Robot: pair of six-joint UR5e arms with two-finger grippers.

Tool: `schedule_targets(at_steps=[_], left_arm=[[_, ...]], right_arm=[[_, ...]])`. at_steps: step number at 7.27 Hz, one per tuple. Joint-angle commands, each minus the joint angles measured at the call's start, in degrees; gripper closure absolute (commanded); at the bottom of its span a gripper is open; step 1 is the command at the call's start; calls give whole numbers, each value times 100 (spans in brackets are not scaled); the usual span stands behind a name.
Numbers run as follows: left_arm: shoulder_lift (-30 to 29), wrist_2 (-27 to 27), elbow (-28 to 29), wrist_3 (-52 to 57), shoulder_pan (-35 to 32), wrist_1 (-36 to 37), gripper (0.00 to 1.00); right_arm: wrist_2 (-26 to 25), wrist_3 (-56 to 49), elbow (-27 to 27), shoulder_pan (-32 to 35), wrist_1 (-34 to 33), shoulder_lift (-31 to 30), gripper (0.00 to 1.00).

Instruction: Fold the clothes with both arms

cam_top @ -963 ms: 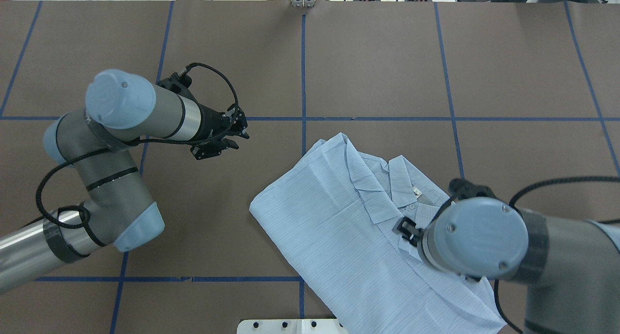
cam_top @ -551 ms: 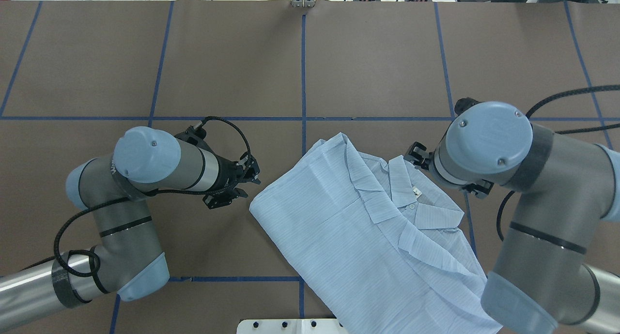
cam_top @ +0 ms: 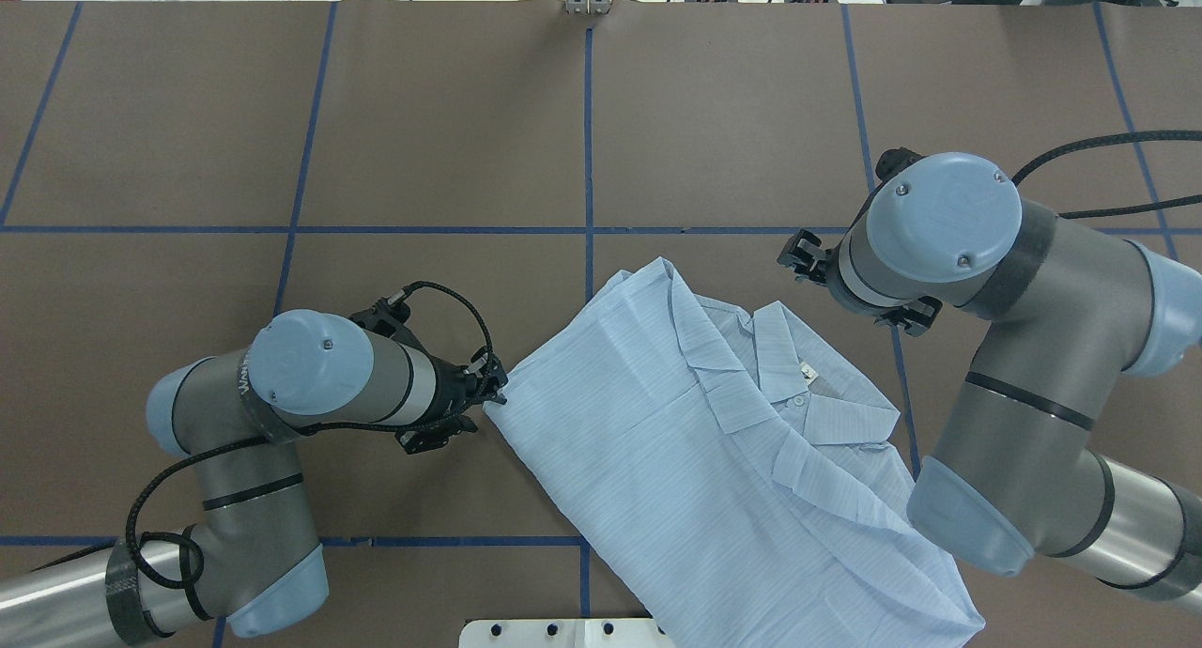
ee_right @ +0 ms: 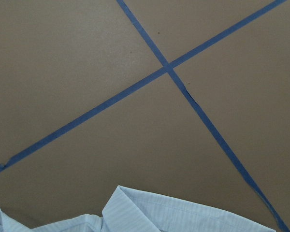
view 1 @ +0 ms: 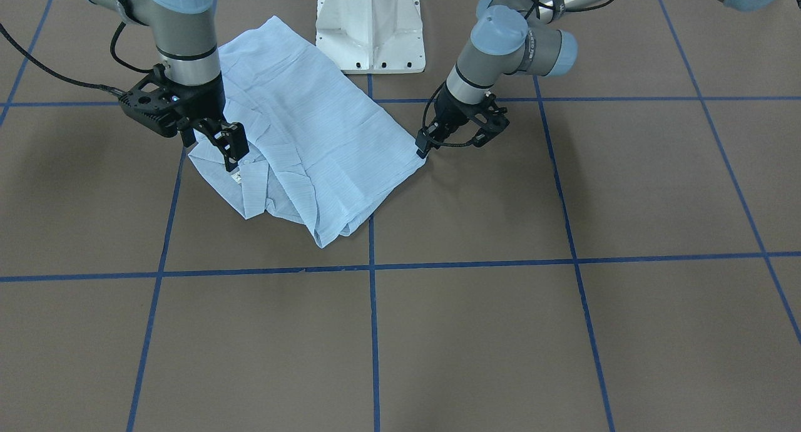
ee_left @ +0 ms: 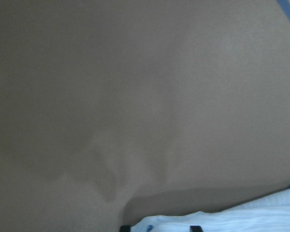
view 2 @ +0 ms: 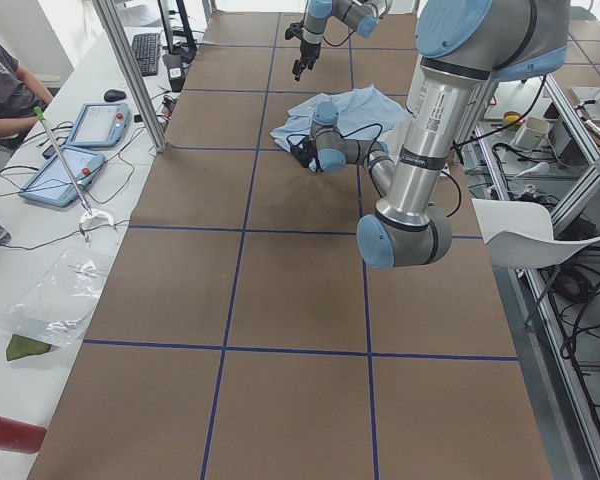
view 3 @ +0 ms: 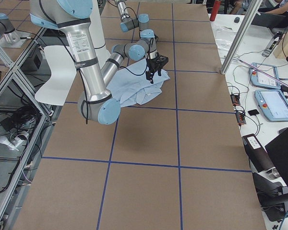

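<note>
- Pale-blue, finely striped button-up shirt [cam_top: 657, 441], partly folded, is laid flat on the brown-paper desk [cam_top: 423, 113] marked with a blue tape grid, by the middle of the robot's edge and just in front of the white pedestal base [view 1: 369, 25].
- Its pointed collar and small neck label are turned up and face the desk's far edge.
- The black fingers of the left gripper [cam_top: 496, 396] are brought down at the shirt's corner nearest the desk's left end. In the left wrist view two fingertips are seen apart with the fabric's edge between them, not pinched together.
- The black fingers of the right gripper [cam_top: 800, 255] are held spread above the collar, and nothing is gripped.
</note>
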Motion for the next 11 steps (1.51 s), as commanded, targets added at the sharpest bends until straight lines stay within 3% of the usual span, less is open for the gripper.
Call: schedule_targets(at_steps=[1,3,5,8,9,11], left_arm=[[-33,11,18,-1,85,6,60],[-33,11,27,-1,76,6,100],[-7,20,-113,25,-29,6,100],[-120,3,-44,952,-905,6,100],[-260,-24,183,1384,-1274,6,100],[-1100,-6,1635,1843,-1785,-265,100]], right_arm=[[2,6,-65,5,33,-4,0],[2,-3,-65,5,33,-22,0],[-6,-3,-82,5,33,-22,0],[-6,-3,-161,-3,42,-22,0],[-6,6,-162,-3,42,-30,0],[-15,32,-170,-21,50,-22,0]])
